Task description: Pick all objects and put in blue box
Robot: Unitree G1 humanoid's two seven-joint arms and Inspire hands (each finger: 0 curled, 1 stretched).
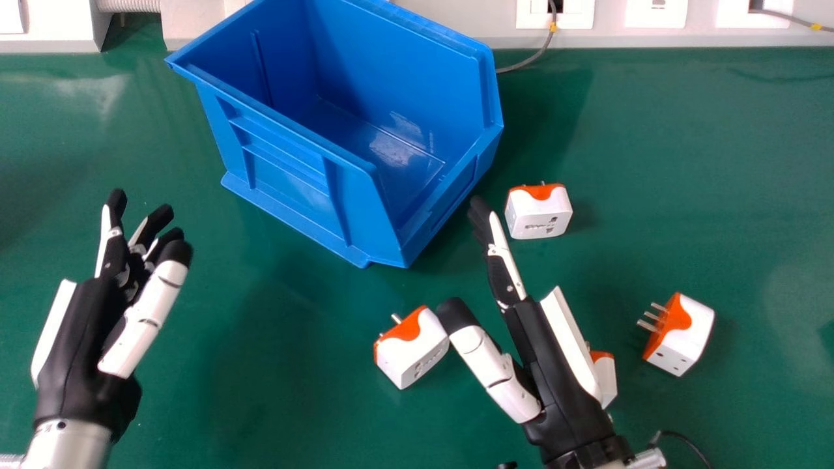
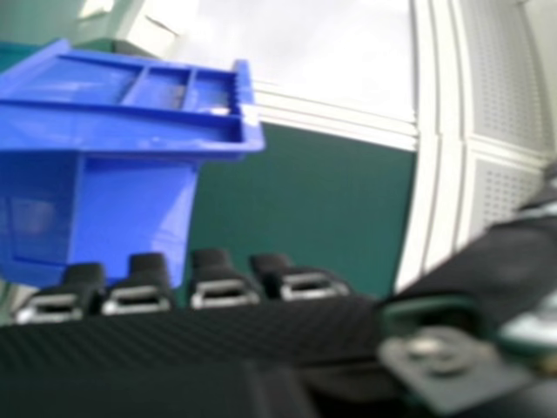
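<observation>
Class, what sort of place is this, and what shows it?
Probably a robotics lab or workshop: the left robot hand and right robot hand are over a green table, with sockets along its far edge.

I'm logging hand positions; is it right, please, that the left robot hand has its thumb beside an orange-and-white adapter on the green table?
Not quite: it is the right robot hand, as the head view shows, whose thumb is beside an adapter on the green table.

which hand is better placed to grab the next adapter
Likely the right hand: it is open among the adapters, its thumb beside one, while the left hand is off to their left.
</observation>
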